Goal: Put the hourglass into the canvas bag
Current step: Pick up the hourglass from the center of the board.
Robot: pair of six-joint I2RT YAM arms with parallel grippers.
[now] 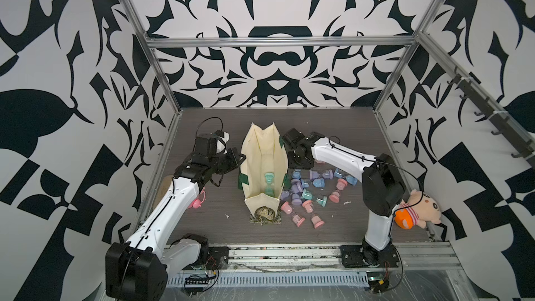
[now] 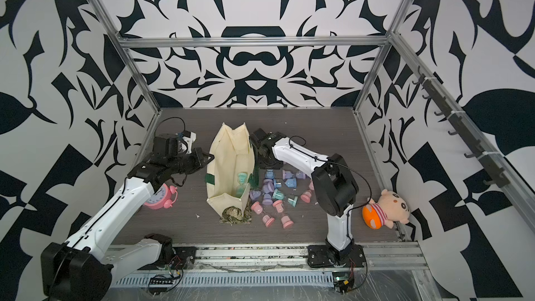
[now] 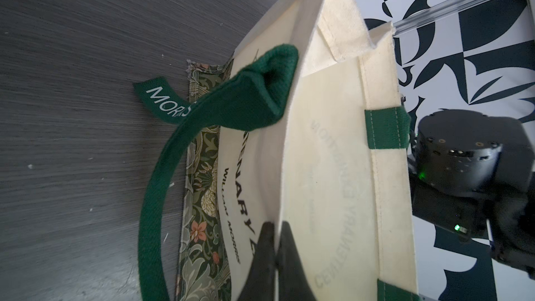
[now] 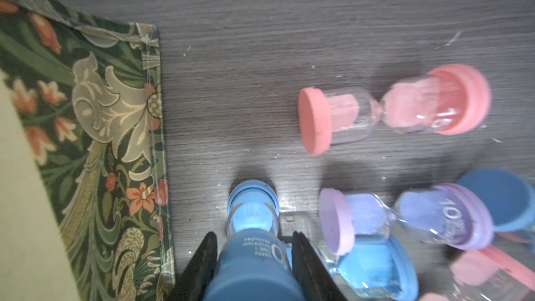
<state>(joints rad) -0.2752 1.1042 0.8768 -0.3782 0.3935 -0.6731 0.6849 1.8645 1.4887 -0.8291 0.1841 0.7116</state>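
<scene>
The small blue-capped hourglass (image 4: 252, 218), clear glass holding blue sand, is down by the dark wood-grain tabletop (image 4: 231, 53) just beside the large cream canvas bag (image 1: 276, 154), clamped tight in the right gripper (image 4: 254, 237), while the left gripper (image 3: 276, 227) pinches the bag's wall.

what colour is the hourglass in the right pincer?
Blue, caps and sand: the small plastic hourglass shows best in the right wrist view.
</scene>
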